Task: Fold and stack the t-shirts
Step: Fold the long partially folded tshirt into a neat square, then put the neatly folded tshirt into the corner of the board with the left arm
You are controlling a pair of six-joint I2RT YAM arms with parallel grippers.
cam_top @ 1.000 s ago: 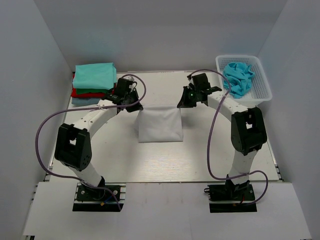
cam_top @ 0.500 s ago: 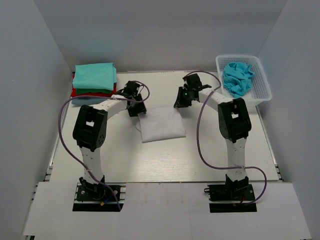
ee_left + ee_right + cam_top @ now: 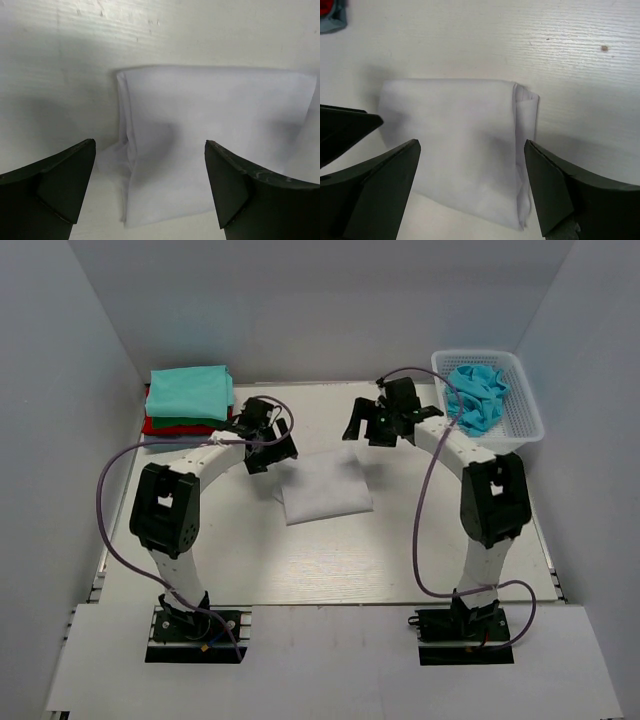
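Observation:
A white t-shirt lies folded in a small rectangle on the table's middle. It also fills the left wrist view and the right wrist view. My left gripper hovers over its far left corner, open, nothing between its fingers. My right gripper hovers over the far right corner, also open and empty. A stack of folded t-shirts, teal on top with red and grey-blue below, sits at the back left. A crumpled light blue t-shirt lies in the basket.
The white lattice basket stands at the back right, beside the right arm's elbow. The stack's red and grey-blue edge shows in the right wrist view's corner. Pale walls close in the table on three sides.
Both grippers opened and let go of the white t-shirt's far edge. The cloth dropped flat into a folded rectangle. The right gripper lifted and drew back towards the far side.

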